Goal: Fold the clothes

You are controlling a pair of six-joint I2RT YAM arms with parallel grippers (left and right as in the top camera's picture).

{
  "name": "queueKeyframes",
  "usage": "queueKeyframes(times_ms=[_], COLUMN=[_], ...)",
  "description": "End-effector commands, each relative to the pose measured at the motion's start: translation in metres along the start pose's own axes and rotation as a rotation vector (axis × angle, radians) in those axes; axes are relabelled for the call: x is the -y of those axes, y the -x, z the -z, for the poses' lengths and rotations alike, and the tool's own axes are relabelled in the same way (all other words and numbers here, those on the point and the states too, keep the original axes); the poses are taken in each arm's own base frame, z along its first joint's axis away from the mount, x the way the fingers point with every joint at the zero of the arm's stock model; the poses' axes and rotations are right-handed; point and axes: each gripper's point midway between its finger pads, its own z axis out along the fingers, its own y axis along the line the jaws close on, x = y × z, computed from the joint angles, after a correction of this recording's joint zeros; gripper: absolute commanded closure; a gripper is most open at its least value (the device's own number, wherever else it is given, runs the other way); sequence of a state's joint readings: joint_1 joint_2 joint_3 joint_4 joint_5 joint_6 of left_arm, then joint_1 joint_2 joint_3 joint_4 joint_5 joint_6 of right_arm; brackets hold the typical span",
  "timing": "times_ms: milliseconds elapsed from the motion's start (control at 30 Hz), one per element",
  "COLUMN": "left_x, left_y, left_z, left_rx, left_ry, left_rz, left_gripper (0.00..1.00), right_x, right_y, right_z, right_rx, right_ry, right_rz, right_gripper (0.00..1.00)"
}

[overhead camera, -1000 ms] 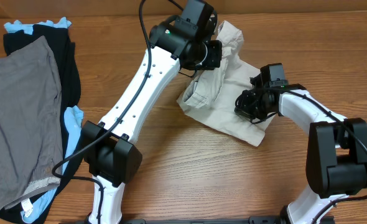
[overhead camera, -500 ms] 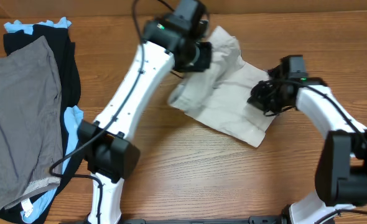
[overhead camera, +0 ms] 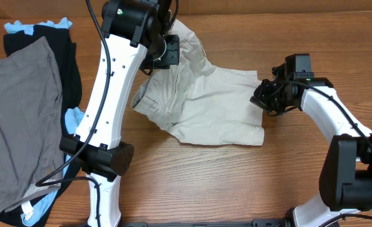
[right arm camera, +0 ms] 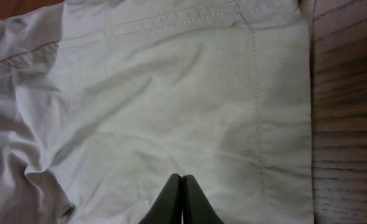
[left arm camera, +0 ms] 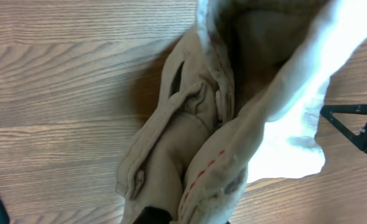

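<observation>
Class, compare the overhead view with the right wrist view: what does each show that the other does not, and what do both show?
Only the overhead view: both arms, the left end effector holding one end of the shorts, and the grey garment, black garment and light-blue garment piled at the left.
Only the right wrist view: the hem stitching close up, and the right end effector with its tips shut above the fabric.
Both: the beige shorts and the wooden table.

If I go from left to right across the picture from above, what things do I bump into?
grey garment → shorts → right gripper
</observation>
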State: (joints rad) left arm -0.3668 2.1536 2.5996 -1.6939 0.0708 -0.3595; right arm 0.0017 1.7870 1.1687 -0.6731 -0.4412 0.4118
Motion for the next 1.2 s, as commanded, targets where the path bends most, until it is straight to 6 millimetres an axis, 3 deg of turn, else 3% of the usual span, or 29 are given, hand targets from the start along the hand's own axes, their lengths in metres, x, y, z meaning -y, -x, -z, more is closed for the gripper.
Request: queueKeyframes(times_ms=[0, 200, 500, 767, 967, 1100, 1167], left_x=[0.0, -0.003, -0.002, 0.008, 0.049, 0.094, 0.117], left_y=[0.004, 0.006, 0.005, 0.002, -0.008, -0.023, -0.03], left_z=[0.008, 0.008, 0.005, -0.029, -0.084, -0.116, -0.122], left_rx=[0.04, 0.045, 0.039, -0.037, -0.146, -0.209, -0.23], left_ry=[0.015, 0.034, 0.034, 0.03, -0.06, -0.171, -0.235], left_rz=[-0.022, -0.022, -0.024, -0.008, -0.054, -0.104, -0.119], left_gripper=[0.96, 0.96, 0.96, 0.96, 0.96, 0.96, 0.96], right_x=[0.003, 0.029, 0.056, 0.07, 0.08, 0.081, 0.081], right_y=[0.001, -0.009, -0.007, -0.013, -0.025, -0.026, -0.026], right_z=[-0.008, -0.037, -0.047, -0.061, -0.076, -0.078, -0.078], right_rx=[-0.008, -0.051, -0.06, -0.096, -0.151, -0.157, -0.156], right_ry=[-0.01, -0.043, -0.105, -0.133, -0.14, -0.142, -0.143], right_rz=[-0.005, -0.038, -0.08, -0.104, -0.13, -0.133, -0.133], right_gripper=[0.96, 0.96, 0.96, 0.96, 0.96, 0.96, 0.96])
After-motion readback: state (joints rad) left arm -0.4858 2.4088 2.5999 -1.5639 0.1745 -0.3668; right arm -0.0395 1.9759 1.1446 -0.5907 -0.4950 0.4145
